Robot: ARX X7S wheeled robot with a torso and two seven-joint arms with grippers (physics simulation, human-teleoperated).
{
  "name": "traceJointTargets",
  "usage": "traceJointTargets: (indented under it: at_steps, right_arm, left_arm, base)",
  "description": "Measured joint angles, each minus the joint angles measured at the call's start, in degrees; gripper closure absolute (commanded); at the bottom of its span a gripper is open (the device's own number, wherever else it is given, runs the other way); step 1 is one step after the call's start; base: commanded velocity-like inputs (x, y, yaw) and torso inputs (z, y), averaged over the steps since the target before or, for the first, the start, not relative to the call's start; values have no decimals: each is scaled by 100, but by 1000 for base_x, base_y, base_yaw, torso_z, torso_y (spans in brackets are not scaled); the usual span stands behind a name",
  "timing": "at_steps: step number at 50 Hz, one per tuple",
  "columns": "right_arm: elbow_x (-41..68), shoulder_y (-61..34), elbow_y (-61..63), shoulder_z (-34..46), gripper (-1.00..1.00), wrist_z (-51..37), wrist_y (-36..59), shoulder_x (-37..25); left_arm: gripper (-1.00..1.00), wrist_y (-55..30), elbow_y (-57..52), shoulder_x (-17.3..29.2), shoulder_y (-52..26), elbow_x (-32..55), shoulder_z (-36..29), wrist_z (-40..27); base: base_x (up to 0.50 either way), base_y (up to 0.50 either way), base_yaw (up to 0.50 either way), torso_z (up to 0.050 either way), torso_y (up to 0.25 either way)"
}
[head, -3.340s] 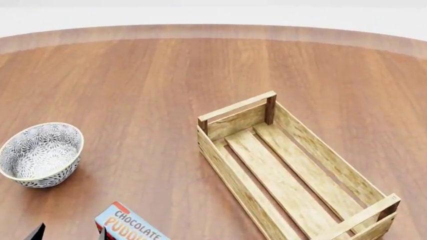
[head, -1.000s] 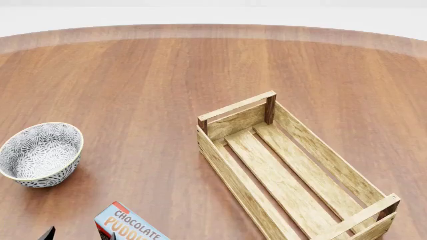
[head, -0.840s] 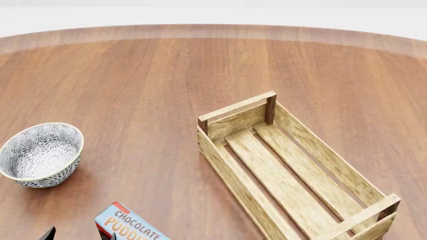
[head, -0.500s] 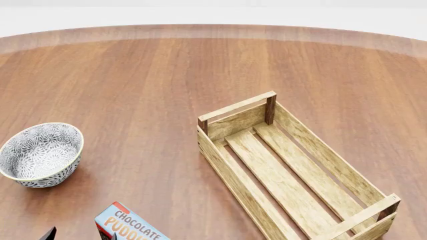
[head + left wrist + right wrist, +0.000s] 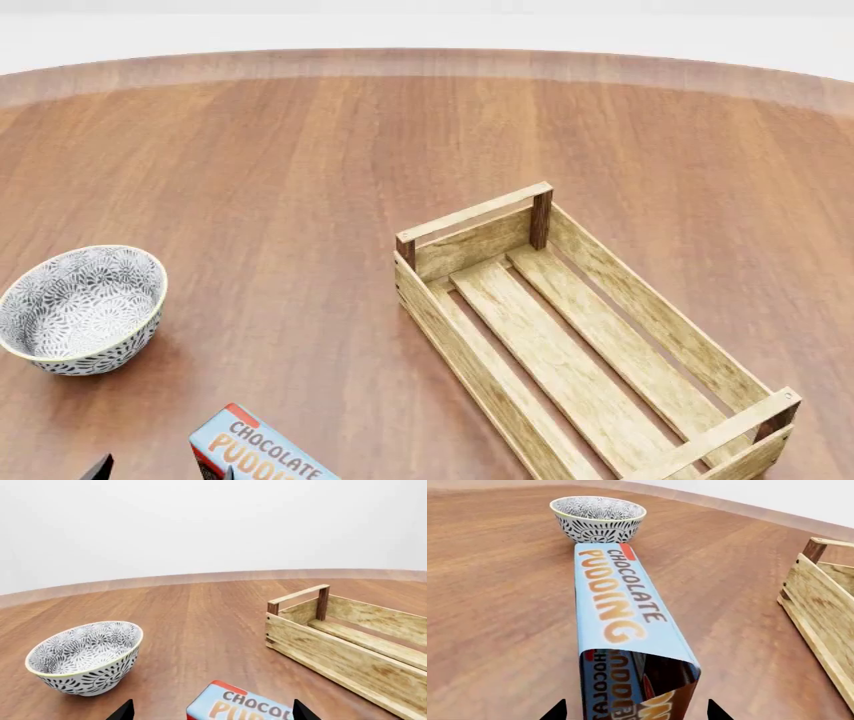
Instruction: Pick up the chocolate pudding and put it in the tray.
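The chocolate pudding (image 5: 262, 451) lies flat on the table at the near left, cut off by the head view's bottom edge, with its light-blue top up and red corner toward the bowl. The tray (image 5: 461, 348) stands to its right, with nothing in it. My left gripper (image 5: 211, 712) is open, its two black fingertips (image 5: 96, 468) showing just left of the carton (image 5: 241, 707). My right gripper (image 5: 636, 712) is open, one jaw on each side of the carton's near dark end (image 5: 627, 630), not touching it. The right gripper is out of the head view.
A grey-white patterned bowl (image 5: 80, 308) stands left of the carton, just beyond its red-corner end (image 5: 598, 516), and it also shows in the left wrist view (image 5: 87, 657). The crate's near wall (image 5: 333, 652) is to the carton's right (image 5: 820, 615). The round wooden table (image 5: 307, 180) stretches far back.
Since 3.3 s ago the left fingertips have shifted slightly right, toward the carton. Nothing has moved in the last second.
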State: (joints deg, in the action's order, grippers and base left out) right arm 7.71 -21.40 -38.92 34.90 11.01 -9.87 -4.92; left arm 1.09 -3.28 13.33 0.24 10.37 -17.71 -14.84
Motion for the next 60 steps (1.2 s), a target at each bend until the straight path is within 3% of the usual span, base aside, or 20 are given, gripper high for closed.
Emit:
traceJointTargets:
  at_steps: [12,13,60]
  right_arm:
    - [25,-64,-102,75,-100,-15,-19,23]
    - [27,-66,-107,81,100,-17,-21,23]
    - [601,-289,291,-286,100,-615,284,-388]
  left_arm:
    - [-100,3,-1,25,-10,20,-34,-30]
    - [-100,3,-1,27,-10,22,-37,-32]
    - [-100,32,27,109,-41,105,-150,-132]
  base:
    - [0,0,0,0,0]
    - [0,0,0,0,0]
    - [0,0,0,0,0]
